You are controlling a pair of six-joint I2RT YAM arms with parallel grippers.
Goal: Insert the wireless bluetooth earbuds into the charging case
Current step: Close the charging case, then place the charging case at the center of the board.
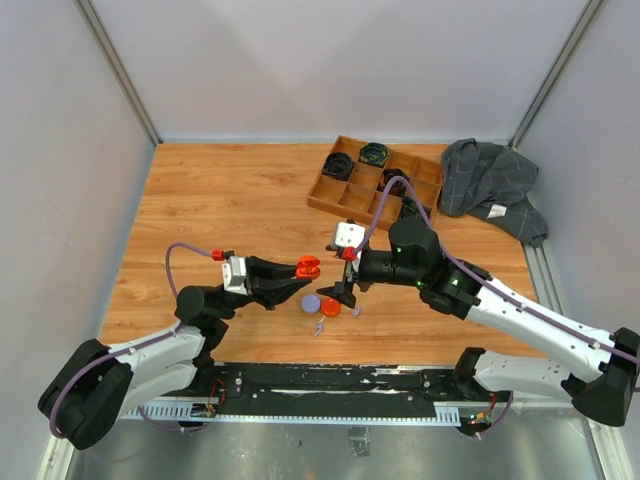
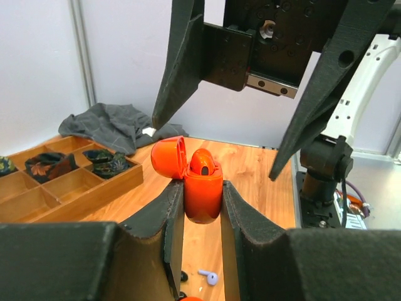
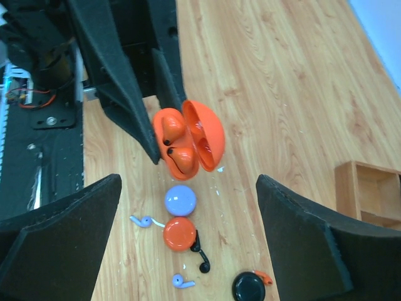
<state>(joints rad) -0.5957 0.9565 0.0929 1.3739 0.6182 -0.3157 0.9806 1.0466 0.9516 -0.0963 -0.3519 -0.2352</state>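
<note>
Left gripper (image 2: 202, 207): nearest the lens, clamped tight on the orange charging case (image 2: 202, 191), which stands upright with lid hinged open toward 10 o'clock.
Case contents: two orange earbuds (image 3: 177, 143) seated in the wells; glossy, rounded plastic.
Right gripper (image 3: 188, 216): spread wide and empty, poised just to the right of the case.
Step in hand: by my judgement, orange pair delivered, release just made.
Next move: likely lid closure or retrieval of another bud; calls for fine alignment on small, slippery parts.
Table (image 1: 230, 200): wood-grain laminate; at 6 o'clock of the case lie a lilac round case (image 3: 180, 200), another orange case (image 3: 179, 233), lilac buds (image 3: 141, 221) and a black bud (image 3: 202, 262).
</note>
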